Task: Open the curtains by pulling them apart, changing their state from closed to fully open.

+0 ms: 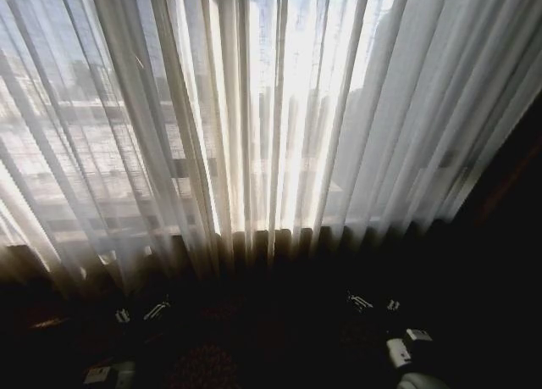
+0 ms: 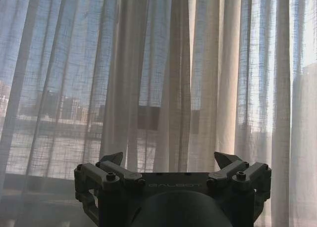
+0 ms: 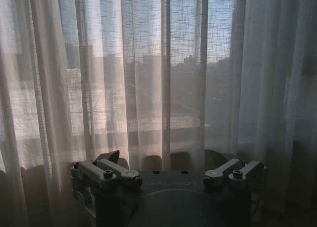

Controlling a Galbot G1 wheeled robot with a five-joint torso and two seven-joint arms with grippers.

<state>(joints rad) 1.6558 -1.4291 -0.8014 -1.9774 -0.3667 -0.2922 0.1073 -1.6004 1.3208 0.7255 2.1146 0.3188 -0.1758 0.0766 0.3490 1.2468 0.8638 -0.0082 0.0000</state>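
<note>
Curtains (image 1: 279, 126) closed. Left tool (image 2: 171, 162) and right tool (image 3: 168, 160) both open, empty, short of fabric. My worry: pinching single sheer pleat, slipping.

The curtains (image 1: 279, 109) are sheer off-white to cream, with many vertical pleats that make a pattern of pale and darker stripes. Where the daylight passes through the middle they look bright white; the thick folds are beige-grey. A fine woven mesh shows in the fabric. The left gripper (image 2: 171, 162) and the right gripper (image 3: 166, 160) are dark grey with lighter grey metal fingers (image 2: 116, 171).
</note>
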